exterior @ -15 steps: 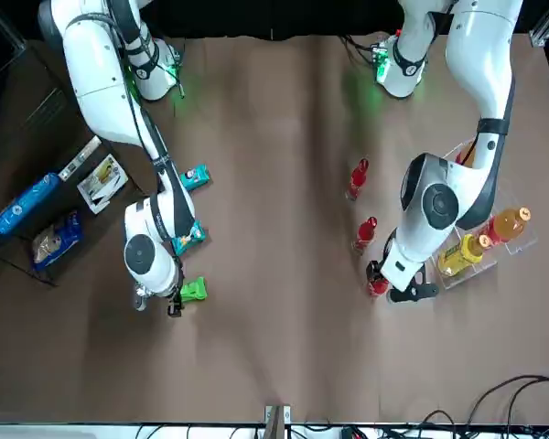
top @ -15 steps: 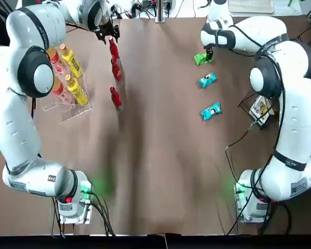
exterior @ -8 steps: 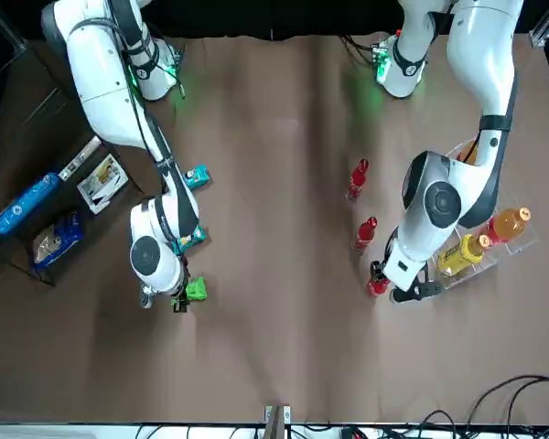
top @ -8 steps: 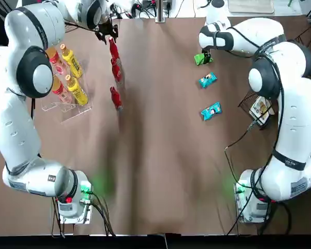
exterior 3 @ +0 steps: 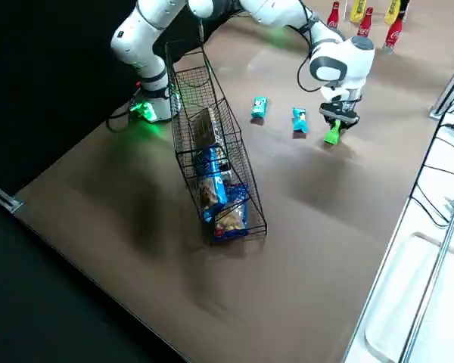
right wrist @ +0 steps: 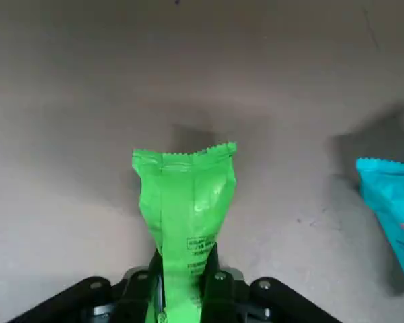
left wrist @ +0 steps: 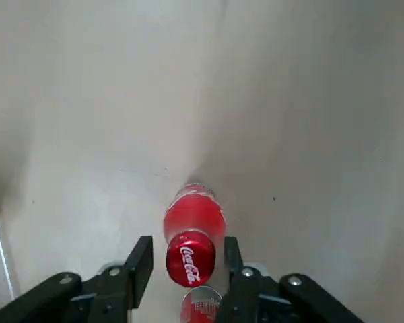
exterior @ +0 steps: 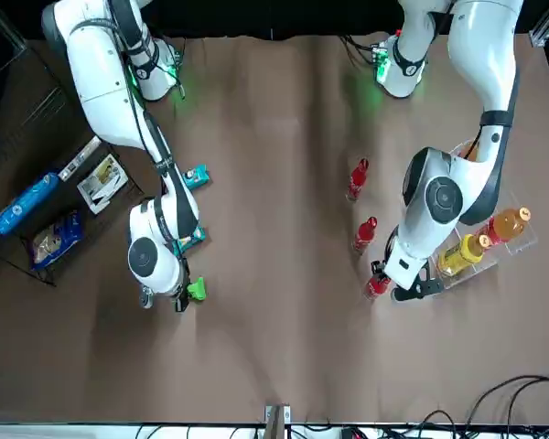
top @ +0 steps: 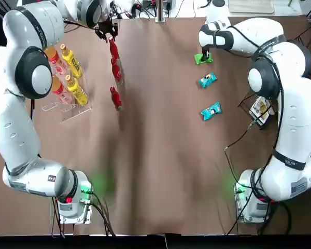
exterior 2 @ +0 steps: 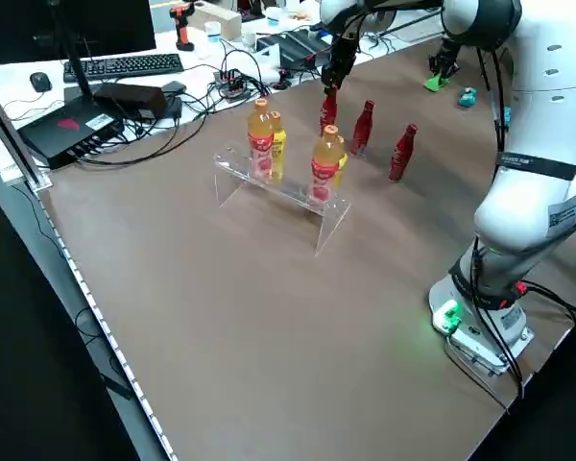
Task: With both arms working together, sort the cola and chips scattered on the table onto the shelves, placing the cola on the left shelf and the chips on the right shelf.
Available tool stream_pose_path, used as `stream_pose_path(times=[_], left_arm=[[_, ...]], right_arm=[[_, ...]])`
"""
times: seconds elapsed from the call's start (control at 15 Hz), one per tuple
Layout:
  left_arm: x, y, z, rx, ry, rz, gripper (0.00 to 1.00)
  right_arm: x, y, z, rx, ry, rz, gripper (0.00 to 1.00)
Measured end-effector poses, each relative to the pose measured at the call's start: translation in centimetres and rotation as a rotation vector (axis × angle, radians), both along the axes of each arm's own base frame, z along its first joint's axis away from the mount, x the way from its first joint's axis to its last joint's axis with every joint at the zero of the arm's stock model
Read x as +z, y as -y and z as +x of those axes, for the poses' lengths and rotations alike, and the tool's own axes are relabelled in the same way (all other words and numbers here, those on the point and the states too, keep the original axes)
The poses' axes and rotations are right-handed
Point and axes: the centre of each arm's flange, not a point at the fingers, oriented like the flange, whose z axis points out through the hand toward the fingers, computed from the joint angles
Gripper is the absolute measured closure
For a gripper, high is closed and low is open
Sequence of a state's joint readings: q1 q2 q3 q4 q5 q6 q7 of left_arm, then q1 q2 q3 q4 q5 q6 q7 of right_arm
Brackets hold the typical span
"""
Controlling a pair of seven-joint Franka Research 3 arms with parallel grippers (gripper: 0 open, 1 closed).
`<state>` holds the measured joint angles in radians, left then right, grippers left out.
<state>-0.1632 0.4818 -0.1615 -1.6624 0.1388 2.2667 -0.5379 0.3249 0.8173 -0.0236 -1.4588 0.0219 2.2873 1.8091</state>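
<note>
Far side of the table (top: 160, 129) and both arms are busy. The left gripper (left wrist: 187, 259) sits down over the farthest cola bottle (left wrist: 192, 229), one finger on either side of the red cap, narrow gaps showing on both sides, so the jaws are parted and not clamped. That bottle stands upright on the brown top, first in a row of three; the second cola bottle (top: 116, 69) and the third cola bottle (top: 115, 97) stand nearer the robot, all just beside the clear left shelf (top: 67, 106), which carries orange-capped and yellow bottles (top: 72, 62). Over on the other side, the right gripper (right wrist: 182, 279) is closing on the end of the green chips packet (right wrist: 186, 202), the packet resting on the table with its crimped edge free. Two cyan chips packets lie flat nearby: the nearer cyan packet (top: 207, 79) just beside the green one, the other cyan packet (top: 211, 110) further toward the robot. The black wire right shelf (exterior 3: 212, 151) stands at the table's right edge, boxes and blue bags inside.
</note>
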Motion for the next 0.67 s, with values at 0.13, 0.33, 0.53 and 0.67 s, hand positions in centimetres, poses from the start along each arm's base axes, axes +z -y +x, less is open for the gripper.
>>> stream_pose_path(times=[0.13, 0.33, 0.53, 0.67], left_arm=[[0.0, 0.1, 0.0, 0.001, 0.000, 0.000, 0.52], [0.0, 0.2, -0.1, 0.004, -0.002, 0.000, 0.54], [0.0, 0.3, -0.1, 0.031, -0.003, -0.004, 0.59], [0.0, 0.4, -0.1, 0.050, -0.002, -0.007, 0.68]], right_arm=[[0.8, 0.0, 0.1, 0.038, -0.014, -0.005, 0.79], [2.6, 0.9, -0.8, 0.111, -0.167, -0.048, 0.81], [8.4, 4.2, -1.1, 0.199, -0.349, -0.065, 0.81], [13.4, 8.3, -1.6, 0.252, -0.452, -0.044, 0.81]])
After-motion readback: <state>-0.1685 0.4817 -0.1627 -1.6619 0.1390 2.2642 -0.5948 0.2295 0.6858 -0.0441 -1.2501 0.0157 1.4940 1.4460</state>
